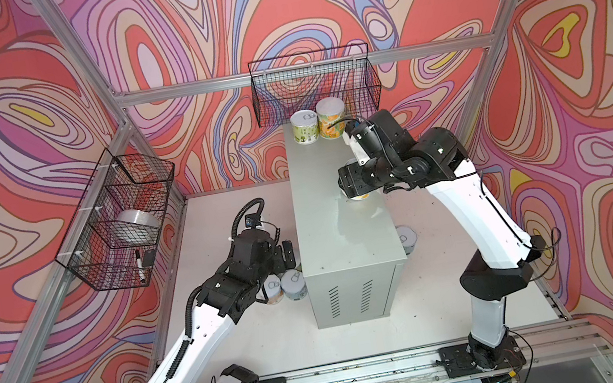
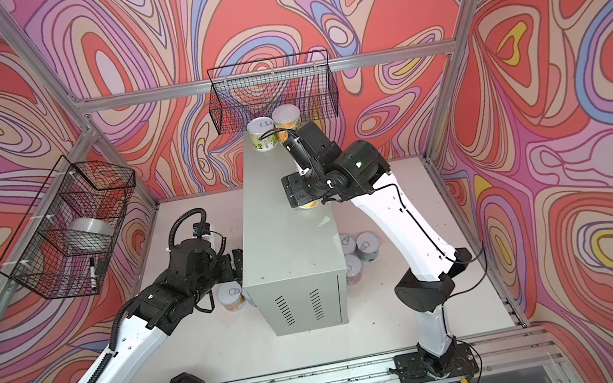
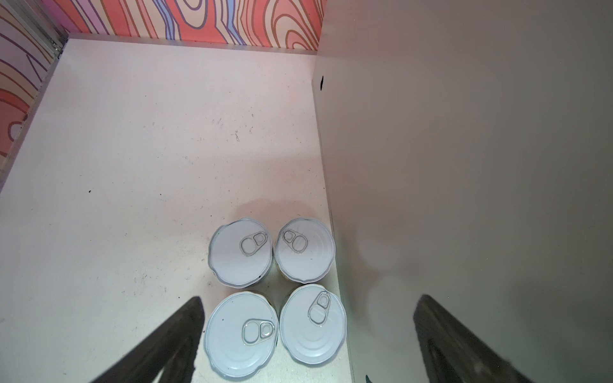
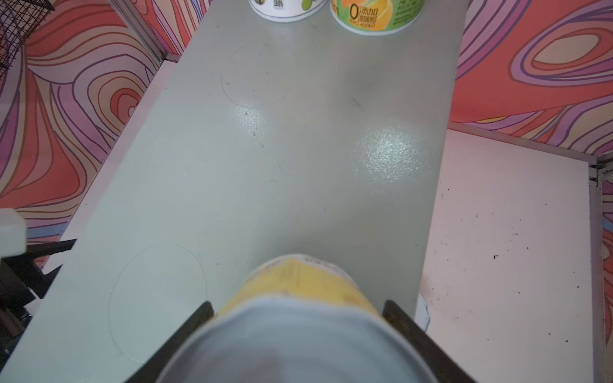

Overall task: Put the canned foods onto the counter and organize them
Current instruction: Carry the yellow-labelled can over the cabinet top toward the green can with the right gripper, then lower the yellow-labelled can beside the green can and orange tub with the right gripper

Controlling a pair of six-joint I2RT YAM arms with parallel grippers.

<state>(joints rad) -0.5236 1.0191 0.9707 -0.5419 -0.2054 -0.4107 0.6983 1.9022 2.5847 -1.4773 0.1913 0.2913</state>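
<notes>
Swirled red, pink and lilac wall panels closed in the cell, and the tall grey counter stood on the white tabletop between your two arms. At the counter's far end two tins stood upright side by side: a green-labelled can and an orange-labelled can.

Your right gripper was over the counter's right edge, about midway along. Its jaws sat on either side of a yellow-labelled can, which stood upright on the top as far as the wrist view showed. They lay close against the can's rim, but you could not tell whether they pressed it or stood just clear.

Your left gripper hung low beside the counter's left wall, jaws spread wide and gripping nothing. Below it, four cans sat in a tight two-by-two square on the tabletop, pull-tab lids up, just beside the counter's wall. In a top view three more cans clustered on the tabletop at the counter's right side.

A wire basket on the left wall held a silvery tape roll and a marker. A second wire basket hung on the back wall.
</notes>
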